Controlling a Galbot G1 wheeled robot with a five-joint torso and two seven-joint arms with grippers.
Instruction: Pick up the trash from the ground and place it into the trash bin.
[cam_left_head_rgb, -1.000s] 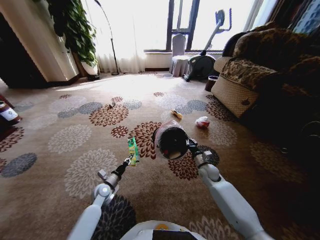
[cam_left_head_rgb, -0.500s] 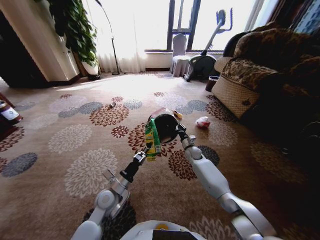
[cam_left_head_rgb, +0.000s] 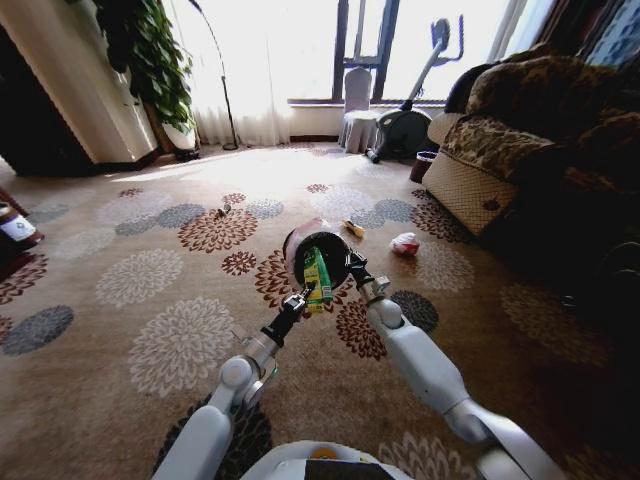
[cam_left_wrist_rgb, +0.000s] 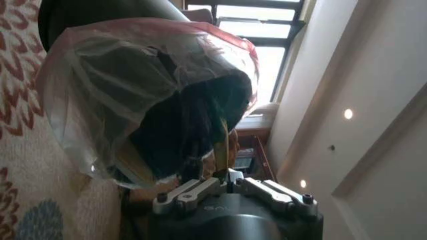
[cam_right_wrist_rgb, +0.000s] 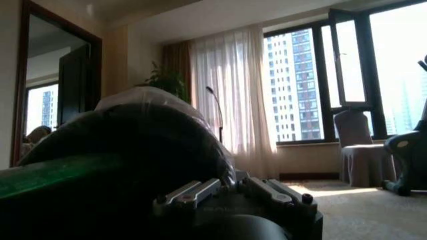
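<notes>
Green wrapper — pinched in left pincer

Both arms stretched forward and converging, left pincer clamped, right pincer clamped

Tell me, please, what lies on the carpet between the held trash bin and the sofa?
In the head view, a white-red crumpled wad and a yellowish scrap lie between the trash bin and the sofa.

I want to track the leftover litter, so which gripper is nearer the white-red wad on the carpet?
Right. The right gripper holds the trash bin just short of the white-red wad; the left gripper sits farther back, pinching the green wrapper.
</notes>
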